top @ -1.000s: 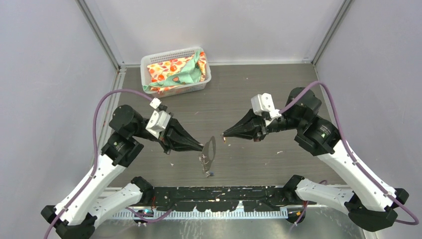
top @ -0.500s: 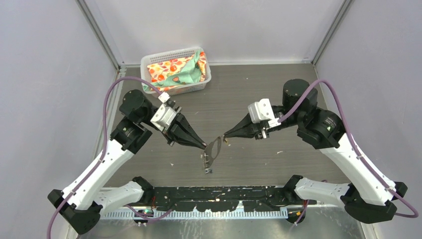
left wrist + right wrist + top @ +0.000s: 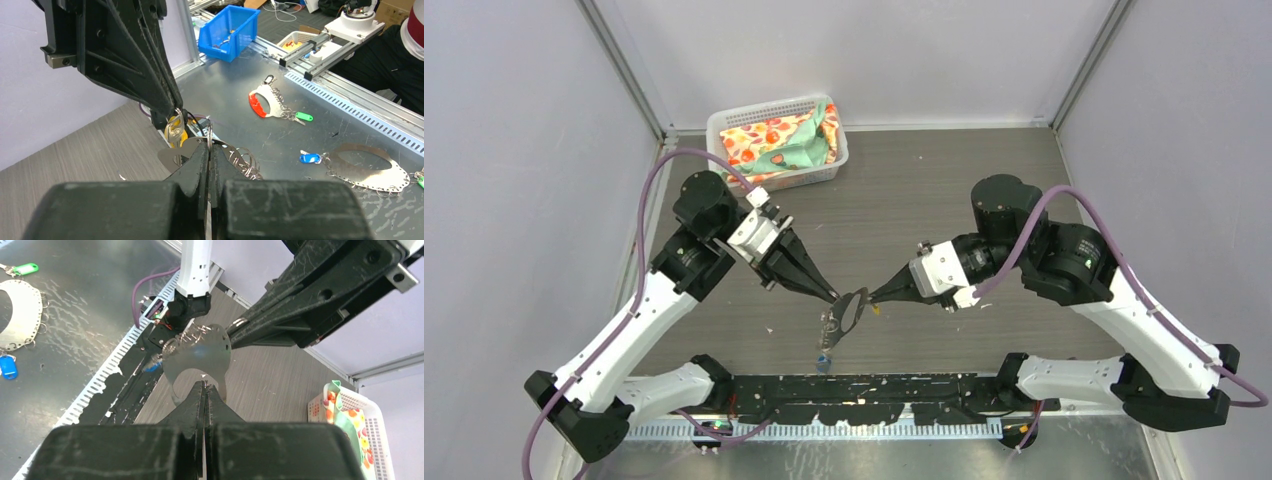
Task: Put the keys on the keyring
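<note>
Step in hand: hooking yellow key [image 3: 174, 132] onto keyring [image 3: 849, 312].
Holding keyring up over table [image 3: 944, 180], by its upper left edge, with left gripper [image 3: 834, 297]; jaws pinching a small ring on its rim.
Pinching yellow key in right gripper [image 3: 871, 297], jaws pressed tight, tip just beside keyring's other side.
Blue key [image 3: 823, 360] at low end of keyring, seems hooked on.
Next, likely: push yellow key into small ring on fringe. Needs slow, tiny move, steady hold, no twist.
</note>
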You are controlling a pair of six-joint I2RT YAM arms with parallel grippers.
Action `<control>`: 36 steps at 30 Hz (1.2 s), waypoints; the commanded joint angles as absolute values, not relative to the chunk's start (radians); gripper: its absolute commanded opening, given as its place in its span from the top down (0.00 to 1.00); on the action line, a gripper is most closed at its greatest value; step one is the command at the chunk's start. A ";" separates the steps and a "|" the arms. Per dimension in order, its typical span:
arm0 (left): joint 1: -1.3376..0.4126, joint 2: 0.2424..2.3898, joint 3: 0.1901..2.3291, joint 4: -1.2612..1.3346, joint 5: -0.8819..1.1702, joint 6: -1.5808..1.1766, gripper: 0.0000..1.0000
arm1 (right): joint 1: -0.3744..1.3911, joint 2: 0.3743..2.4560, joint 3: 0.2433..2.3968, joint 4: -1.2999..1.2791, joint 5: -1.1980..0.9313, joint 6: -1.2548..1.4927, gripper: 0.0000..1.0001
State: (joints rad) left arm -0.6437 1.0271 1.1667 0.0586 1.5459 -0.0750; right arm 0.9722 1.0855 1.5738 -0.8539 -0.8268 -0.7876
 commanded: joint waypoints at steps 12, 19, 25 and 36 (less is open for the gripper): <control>-0.655 0.985 1.098 0.061 1.590 0.063 1.00 | 1.054 1.112 1.577 -0.735 -0.761 -0.787 0.99; -0.656 0.976 1.091 0.065 1.584 0.044 1.00 | 1.060 1.142 1.601 -0.742 -0.768 -0.787 0.99; -0.655 0.979 1.093 0.063 1.552 0.009 1.00 | 1.067 1.150 1.600 -0.736 -0.749 -0.795 0.99; -0.656 0.983 1.097 0.033 1.522 0.006 1.00 | 1.070 1.132 1.597 -0.720 -0.731 -0.808 0.99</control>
State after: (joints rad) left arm -0.6529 0.9970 1.0916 0.0334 1.5352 0.0174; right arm 1.0611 1.1534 1.5620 -0.7712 -0.7437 -0.7933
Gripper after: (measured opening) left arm 0.009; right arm 0.020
